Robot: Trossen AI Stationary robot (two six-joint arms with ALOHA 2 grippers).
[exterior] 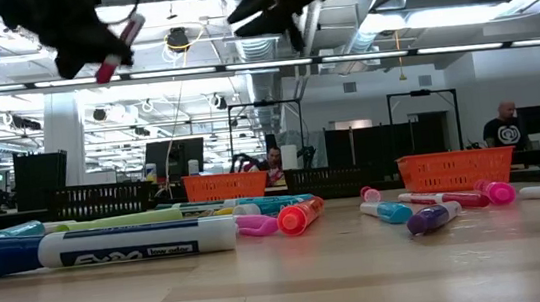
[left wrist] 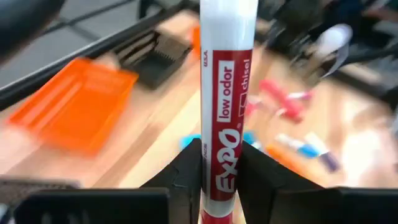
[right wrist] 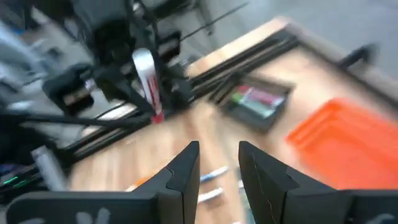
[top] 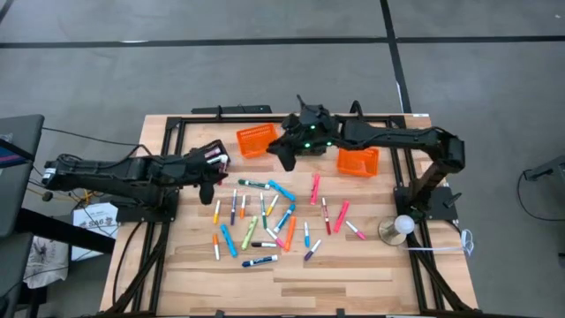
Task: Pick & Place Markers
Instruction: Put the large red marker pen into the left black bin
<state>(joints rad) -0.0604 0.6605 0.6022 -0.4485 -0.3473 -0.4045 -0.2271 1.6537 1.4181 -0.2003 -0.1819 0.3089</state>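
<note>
One red marker (left wrist: pixel 226 106) stands pinched between the left gripper (left wrist: pixel 219 163) fingers; only that wrist view shows its label. The right gripper (right wrist: pixel 219 163), near the black basket (right wrist: pixel 258 104), is parted and empty.

Some thirty markers (top: pixel 265 216), two orange baskets (top: pixel 255 140)

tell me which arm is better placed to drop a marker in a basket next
Left, probably: the left gripper already holds a red marker upright, above the table. The right gripper hangs empty, jaws apart.
</note>
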